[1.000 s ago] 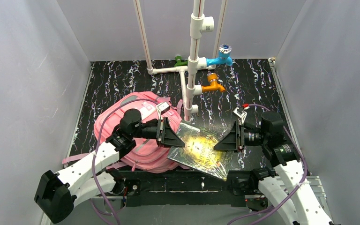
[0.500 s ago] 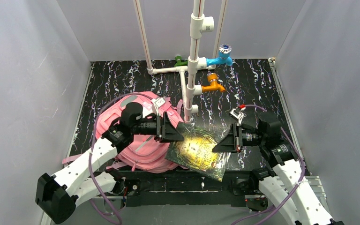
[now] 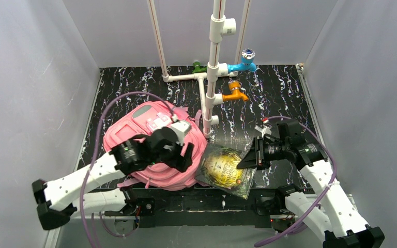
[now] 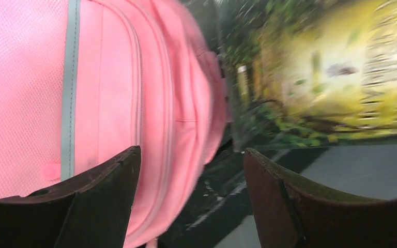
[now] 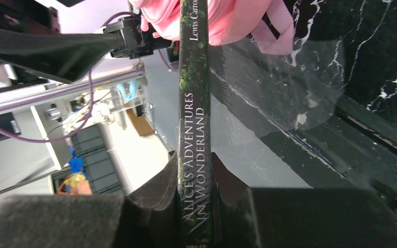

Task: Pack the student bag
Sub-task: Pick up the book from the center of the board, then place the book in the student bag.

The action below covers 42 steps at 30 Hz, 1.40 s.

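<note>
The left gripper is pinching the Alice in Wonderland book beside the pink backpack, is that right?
No, it is the right gripper pinching the Alice in Wonderland book beside the pink backpack; the right wrist view shows it shut on the spine. The left gripper is open, holding nothing.

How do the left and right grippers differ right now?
The left gripper is open and empty; the right gripper is shut on the book, at its spine. The left gripper hangs over the bag; the right gripper sits off to the bag's right, with the book reaching toward the bag. Both have dark fingers.
</note>
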### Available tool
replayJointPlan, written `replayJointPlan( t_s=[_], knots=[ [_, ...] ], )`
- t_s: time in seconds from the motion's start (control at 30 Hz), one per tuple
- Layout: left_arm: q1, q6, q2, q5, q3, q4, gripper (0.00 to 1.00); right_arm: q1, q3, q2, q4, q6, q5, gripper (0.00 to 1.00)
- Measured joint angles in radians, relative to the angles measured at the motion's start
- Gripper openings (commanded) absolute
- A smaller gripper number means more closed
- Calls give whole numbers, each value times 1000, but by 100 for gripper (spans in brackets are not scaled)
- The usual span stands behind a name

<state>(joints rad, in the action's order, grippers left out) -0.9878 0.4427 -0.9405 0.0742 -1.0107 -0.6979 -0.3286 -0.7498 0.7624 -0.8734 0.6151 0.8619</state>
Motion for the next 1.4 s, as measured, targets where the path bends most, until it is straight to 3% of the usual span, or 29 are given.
replayJointPlan(
  t_s=[0.1,0.27,0.47,0.6,0.67,0.77,0.83,0.9,1.1,1.23,1.4],
  knots=[
    [-130,-48,-98,176,5,-10,77,0,-75,15,-64,-54,-35,1],
    [-242,-103,-261,439,15,-6,79,0,-88,1,-87,-69,-50,1],
    [-286,-126,-377,630,33,0,72,0,-65,-32,-90,-39,-52,1],
    [-292,-129,-407,684,42,2,65,0,-63,-33,-90,-33,-52,1],
    [-298,-132,-413,703,51,9,54,0,-63,-34,-90,-30,-52,1],
    [-299,-139,-414,720,58,8,22,0,-63,-35,-90,-26,-52,1],
    [-299,-135,-414,742,55,-11,12,0,-64,-35,-96,-28,-53,1],
    [-296,-137,-401,763,43,-55,0,0,-66,-34,-109,-35,-53,1],
    [-262,-119,-147,729,20,-85,0,0,-67,-30,-94,15,-24,1],
    [-227,-111,67,666,20,-76,0,-27,-34,-34,82,173,30,1],
    [-224,-80,124,599,20,-73,0,-198,-24,42,304,336,3,1]
  ],
)
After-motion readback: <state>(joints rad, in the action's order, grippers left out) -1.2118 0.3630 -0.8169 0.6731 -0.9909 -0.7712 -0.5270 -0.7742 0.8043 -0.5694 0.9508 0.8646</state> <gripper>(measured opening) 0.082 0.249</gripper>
